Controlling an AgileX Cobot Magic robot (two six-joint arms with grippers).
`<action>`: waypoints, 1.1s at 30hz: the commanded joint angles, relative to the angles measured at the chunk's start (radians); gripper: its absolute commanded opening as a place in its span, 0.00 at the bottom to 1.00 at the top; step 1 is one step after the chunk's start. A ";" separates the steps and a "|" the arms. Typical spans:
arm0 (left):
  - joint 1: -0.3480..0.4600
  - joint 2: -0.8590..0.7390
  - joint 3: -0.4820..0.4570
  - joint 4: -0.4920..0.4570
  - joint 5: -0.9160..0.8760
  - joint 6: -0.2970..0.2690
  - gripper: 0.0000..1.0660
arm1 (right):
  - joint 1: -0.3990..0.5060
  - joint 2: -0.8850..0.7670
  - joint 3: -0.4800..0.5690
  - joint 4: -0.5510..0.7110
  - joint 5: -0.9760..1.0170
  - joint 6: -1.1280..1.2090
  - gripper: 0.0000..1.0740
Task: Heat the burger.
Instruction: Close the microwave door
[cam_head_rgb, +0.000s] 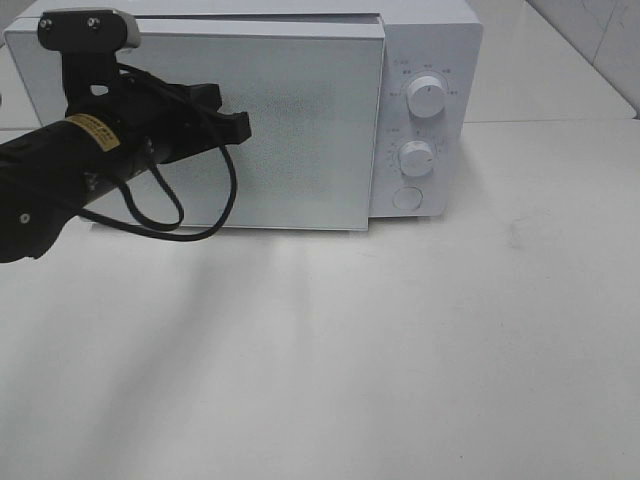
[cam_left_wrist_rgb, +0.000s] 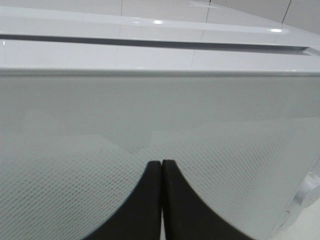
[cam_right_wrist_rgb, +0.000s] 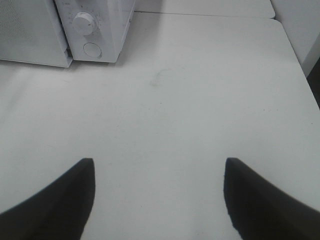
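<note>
Left fingers (cam_left_wrist_rgb: 142, 215) pressed together, door (cam_head_rgb: 300, 130) right at their tips, looks shut or nearly. Right fingers (cam_right_wrist_rgb: 60, 200) spread over bench (cam_right_wrist_rgb: 175, 100). Burger unseen, probably behind door. Step: closing up. Next: turn lower dial (cam_head_rgb: 415, 157).

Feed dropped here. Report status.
Left gripper shut, facing microwave door. Right gripper open above table. Burger not in view. Door looks slightly ajar.

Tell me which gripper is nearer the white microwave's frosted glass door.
Left. The left gripper, shut, sits right at the frosted door; the right gripper, open, hangs over the white table, away from the microwave.
</note>
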 joint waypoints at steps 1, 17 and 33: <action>-0.020 0.017 -0.043 -0.022 0.022 0.010 0.00 | -0.005 -0.026 0.002 -0.004 -0.010 -0.011 0.64; -0.059 0.137 -0.255 -0.123 0.087 0.064 0.00 | -0.005 -0.026 0.002 -0.004 -0.010 -0.011 0.64; -0.086 0.125 -0.356 -0.059 0.333 0.072 0.00 | -0.005 -0.026 0.002 -0.004 -0.010 -0.011 0.64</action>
